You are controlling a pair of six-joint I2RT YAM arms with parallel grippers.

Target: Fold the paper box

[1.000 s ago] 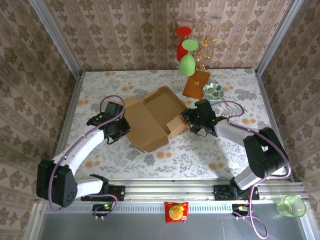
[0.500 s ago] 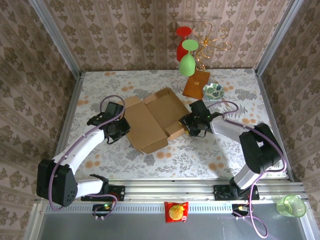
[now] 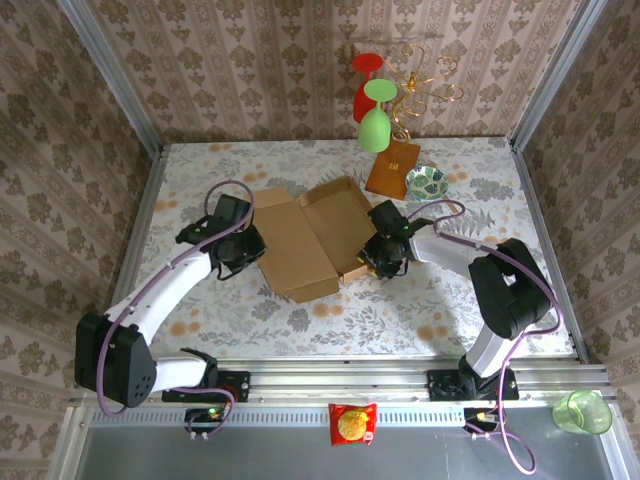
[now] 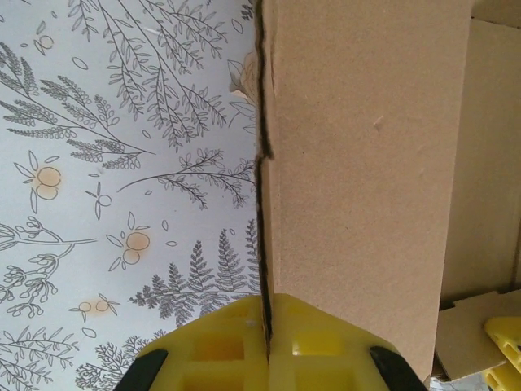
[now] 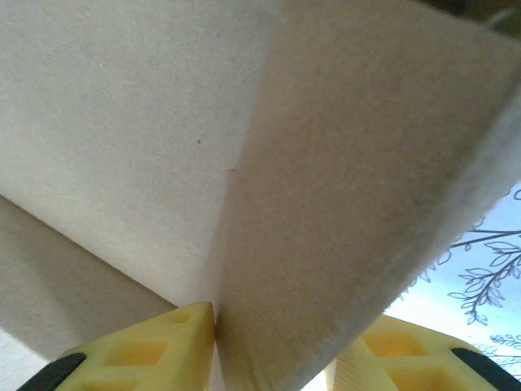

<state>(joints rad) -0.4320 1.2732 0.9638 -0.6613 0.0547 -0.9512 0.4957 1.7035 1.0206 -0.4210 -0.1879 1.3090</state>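
Observation:
The paper box (image 3: 305, 240) lies half-open mid-table as a brown cardboard sheet with raised flaps. My left gripper (image 3: 250, 250) is shut on its left edge. In the left wrist view the yellow fingers (image 4: 326, 342) of that gripper (image 4: 267, 334) pinch the thin cardboard wall (image 4: 366, 163) edge-on. My right gripper (image 3: 375, 258) is at the box's right side. In the right wrist view its jaws (image 5: 273, 358) stand apart, straddling a tilted flap (image 5: 342, 179). The left finger (image 5: 155, 354) touches the flap, which partly covers the right finger (image 5: 391, 358).
A wire rack with red and green glasses (image 3: 378, 95) stands at the back on an orange-brown base (image 3: 392, 168). A patterned bowl (image 3: 426, 182) sits just behind my right arm. A snack packet (image 3: 352, 424) and a green cup (image 3: 582, 412) sit on the front ledge.
My right gripper has moved down and toward the front and its jaws have narrowed, pushing the box's right flap inward and upward. The box has shifted slightly. My left gripper has kept its hold and risen a little.

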